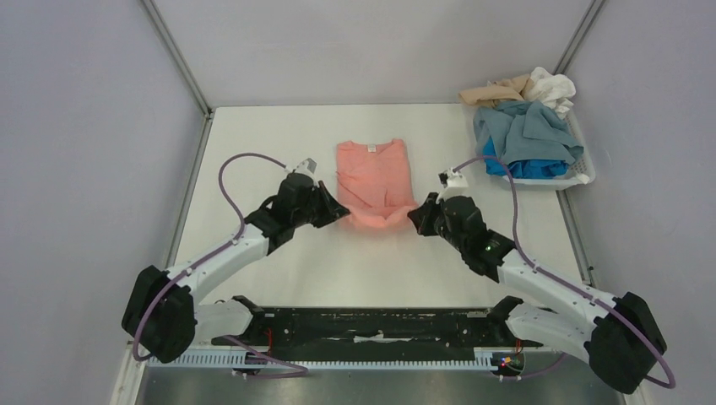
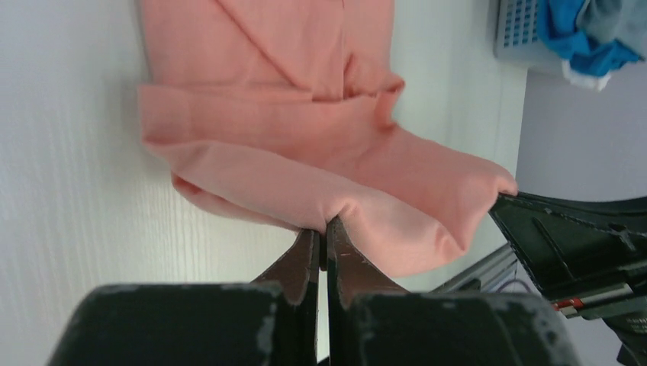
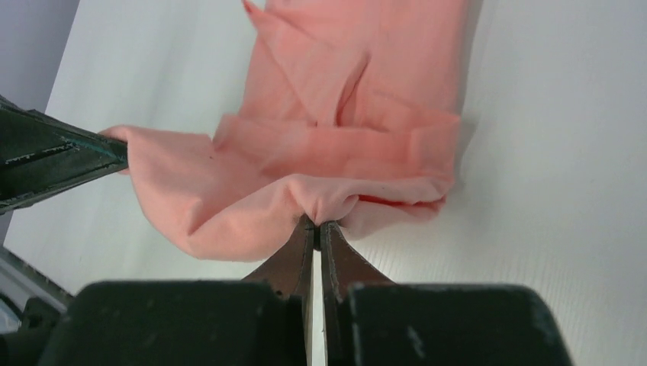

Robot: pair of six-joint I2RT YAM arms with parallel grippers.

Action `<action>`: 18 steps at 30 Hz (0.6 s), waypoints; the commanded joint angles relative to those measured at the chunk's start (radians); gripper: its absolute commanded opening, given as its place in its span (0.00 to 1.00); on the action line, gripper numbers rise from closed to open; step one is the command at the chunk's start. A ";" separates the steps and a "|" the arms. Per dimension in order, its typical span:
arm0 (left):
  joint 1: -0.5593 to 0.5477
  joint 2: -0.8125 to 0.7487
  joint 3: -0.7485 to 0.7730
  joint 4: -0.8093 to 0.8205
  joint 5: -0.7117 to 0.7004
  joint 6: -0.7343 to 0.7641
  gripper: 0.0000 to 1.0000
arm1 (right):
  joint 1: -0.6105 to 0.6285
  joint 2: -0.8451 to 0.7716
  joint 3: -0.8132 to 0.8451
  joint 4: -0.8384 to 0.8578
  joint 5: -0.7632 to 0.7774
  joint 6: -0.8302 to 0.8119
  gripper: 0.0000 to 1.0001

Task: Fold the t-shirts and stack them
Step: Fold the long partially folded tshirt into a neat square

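Salmon-pink t-shirt (image 1: 374,179) is pinched at its near hem by both of our grippers. Our left gripper (image 2: 322,231) is clamped tight on the hem's left end and our right gripper (image 3: 315,226) is clamped on its right end, so the cloth between them is lifted off the table (image 1: 270,143) and bunches in loose folds. Each wrist view shows the other gripper's black finger at the opposite corner.

Our two arms reach forward from the near edge and angle inward, with the wrists turned towards each other on either side of the hem.

Beyond the hem, the rest of the shirt lies flat at mid-table, sides folded in and neck label at the far end.

Well apart, at the far right corner, a white basket (image 1: 583,175) holds a grey-blue shirt (image 1: 528,131) over a bright blue shirt (image 1: 530,168). A beige shirt (image 1: 492,92) and a white shirt (image 1: 555,88) lie heaped at its far rim.
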 commanded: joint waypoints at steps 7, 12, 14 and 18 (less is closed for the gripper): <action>0.226 0.299 0.377 -0.004 0.154 0.126 0.02 | -0.227 0.318 0.336 0.126 -0.164 -0.117 0.00; 0.286 0.461 0.553 -0.012 0.239 0.142 0.02 | -0.288 0.471 0.501 0.124 -0.236 -0.144 0.00; 0.301 0.523 0.621 -0.018 0.252 0.153 0.02 | -0.307 0.522 0.551 0.127 -0.254 -0.146 0.00; 0.333 0.631 0.734 -0.030 0.280 0.154 0.02 | -0.344 0.624 0.640 0.131 -0.281 -0.148 0.00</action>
